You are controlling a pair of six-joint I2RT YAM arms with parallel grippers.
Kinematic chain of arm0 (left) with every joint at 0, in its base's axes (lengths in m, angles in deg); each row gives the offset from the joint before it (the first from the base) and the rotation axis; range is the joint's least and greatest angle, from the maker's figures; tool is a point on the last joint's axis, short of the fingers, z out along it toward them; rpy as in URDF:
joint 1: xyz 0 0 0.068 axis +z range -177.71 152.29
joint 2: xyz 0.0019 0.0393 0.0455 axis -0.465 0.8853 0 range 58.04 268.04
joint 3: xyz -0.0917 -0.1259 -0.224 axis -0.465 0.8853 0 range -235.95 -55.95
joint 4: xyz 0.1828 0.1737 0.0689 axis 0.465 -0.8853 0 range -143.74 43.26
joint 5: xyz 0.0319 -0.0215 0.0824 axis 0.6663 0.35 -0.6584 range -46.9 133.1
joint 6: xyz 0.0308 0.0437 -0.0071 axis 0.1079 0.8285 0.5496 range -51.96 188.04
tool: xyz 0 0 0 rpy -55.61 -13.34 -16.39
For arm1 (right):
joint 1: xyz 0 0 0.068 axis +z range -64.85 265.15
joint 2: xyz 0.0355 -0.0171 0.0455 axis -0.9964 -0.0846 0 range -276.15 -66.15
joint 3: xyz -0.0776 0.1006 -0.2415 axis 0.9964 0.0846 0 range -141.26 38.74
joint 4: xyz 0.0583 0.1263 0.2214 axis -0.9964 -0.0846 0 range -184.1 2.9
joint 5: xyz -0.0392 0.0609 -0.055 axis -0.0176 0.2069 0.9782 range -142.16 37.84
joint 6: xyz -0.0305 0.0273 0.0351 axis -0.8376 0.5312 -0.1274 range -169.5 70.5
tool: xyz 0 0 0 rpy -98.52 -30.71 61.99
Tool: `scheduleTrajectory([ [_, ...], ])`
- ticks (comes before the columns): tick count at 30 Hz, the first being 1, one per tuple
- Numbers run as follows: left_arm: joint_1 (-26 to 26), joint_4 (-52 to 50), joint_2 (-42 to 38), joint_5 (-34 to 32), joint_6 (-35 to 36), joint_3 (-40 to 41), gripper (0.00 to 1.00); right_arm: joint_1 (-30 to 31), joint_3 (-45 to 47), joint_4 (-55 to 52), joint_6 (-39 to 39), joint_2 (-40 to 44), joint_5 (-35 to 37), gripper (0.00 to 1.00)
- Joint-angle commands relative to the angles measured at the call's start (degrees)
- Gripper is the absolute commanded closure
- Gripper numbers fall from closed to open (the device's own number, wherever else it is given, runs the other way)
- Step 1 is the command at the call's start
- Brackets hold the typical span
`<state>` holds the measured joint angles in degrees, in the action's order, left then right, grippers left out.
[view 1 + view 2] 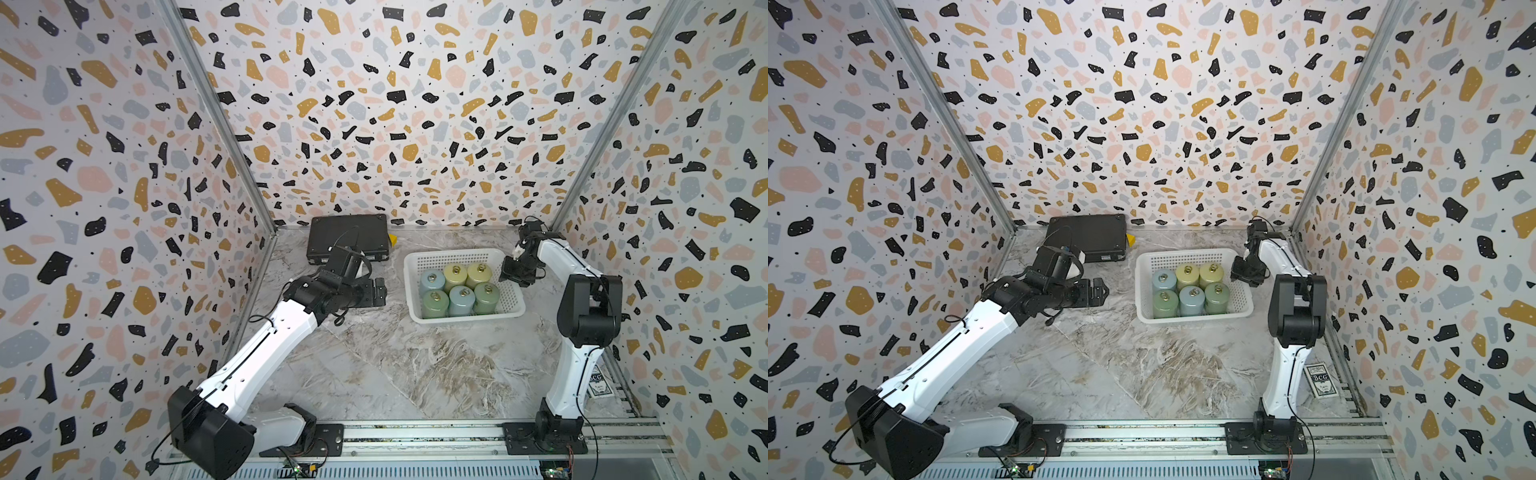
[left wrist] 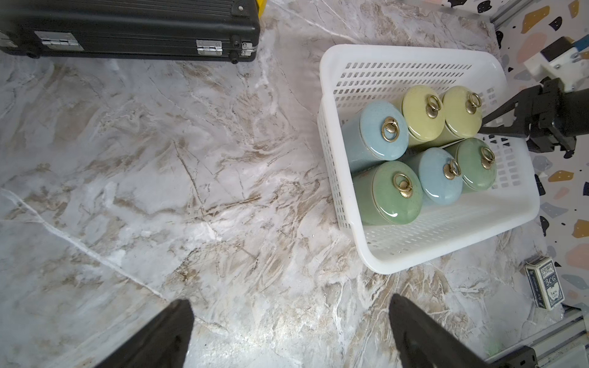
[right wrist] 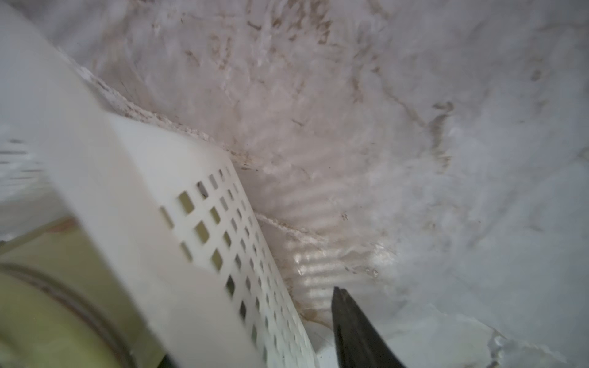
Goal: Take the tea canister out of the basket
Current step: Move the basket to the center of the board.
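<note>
— Over by the back wall, what do both top views give you?

— A marble-patterned tabletop [image 1: 395, 365], veined grey and brown. It is boxed in on three sides by terrazzo-print walls [image 1: 415, 104], with a metal rail [image 1: 415, 434] along the near edge. A black case [image 1: 349, 239] lies flat at the back. The basket [image 1: 465, 318] sits to the right of it. Six tea canisters [image 1: 459, 291] stand upright inside, two rows of three, crowded toward its left side.

— And the arms?

— The left gripper [image 1: 380, 292] hangs over bare marble just left of the basket, jaws spread wide. The right gripper [image 1: 506, 272] is at the basket's right rim.

— The left wrist camera?

— More marble. The case is cut off by the frame edge, and a box of playing cards [image 2: 543, 286] lies near the right wall. Its own fingers [image 2: 414, 331] show only as dark tips, far apart.

— The right wrist camera?

— Blurry. The basket's lattice wall fills the view up close, with one of the tea canisters, yellow-green, behind it. One black finger [image 3: 350, 334] is outside the wall and the other is mostly hidden. So the jaws straddle that wall, but I can't tell whether they pinch it.
</note>
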<state>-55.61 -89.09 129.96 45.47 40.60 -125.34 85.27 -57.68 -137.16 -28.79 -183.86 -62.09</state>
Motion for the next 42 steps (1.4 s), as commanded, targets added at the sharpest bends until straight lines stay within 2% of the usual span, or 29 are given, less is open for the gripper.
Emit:
scheduleTrajectory([
  [1, -0.23, 0.99, -0.59, 0.35, 1.12, -1.64, 0.00, 0.23, 1.45, 1.14, -0.04, 3.74, -3.53, 0.60],
  [2, -0.22, 1.25, -0.79, 0.35, 1.11, -1.37, 0.00, 0.30, 2.71, 2.08, 0.16, 4.55, -4.20, 0.61],
  [6, -0.23, 0.96, -1.17, 0.52, 0.68, -1.25, 0.00, 1.29, 6.24, 3.64, 0.12, 6.92, -6.17, 0.81],
  [13, -0.24, 1.37, -2.48, 0.26, 0.71, -0.04, 0.00, 6.11, 11.65, 4.93, -0.10, 11.44, -4.59, 0.84],
  [16, -0.22, 0.74, -2.85, 0.09, 0.64, 0.36, 0.00, 8.12, 14.34, 5.40, -0.38, 13.30, -4.73, 0.92],
  [24, -0.23, 0.69, -4.72, -0.91, 0.46, 2.43, 0.00, 15.17, 20.77, 5.78, -2.38, 19.31, -4.48, 0.94],
  [31, -0.23, 0.58, -5.74, -2.37, -0.25, 3.81, 0.00, 21.41, 21.02, 5.67, -3.46, 19.09, -4.17, 0.94],
  [36, -0.25, 0.18, -5.65, -3.23, -0.42, 3.99, 0.00, 21.94, 19.23, 7.75, -0.26, 16.16, -6.49, 0.94],
  [42, -0.22, 0.14, -5.39, -3.19, -1.10, 4.12, 0.00, 21.94, 16.86, 7.80, 1.07, 13.29, -5.85, 0.93],
])
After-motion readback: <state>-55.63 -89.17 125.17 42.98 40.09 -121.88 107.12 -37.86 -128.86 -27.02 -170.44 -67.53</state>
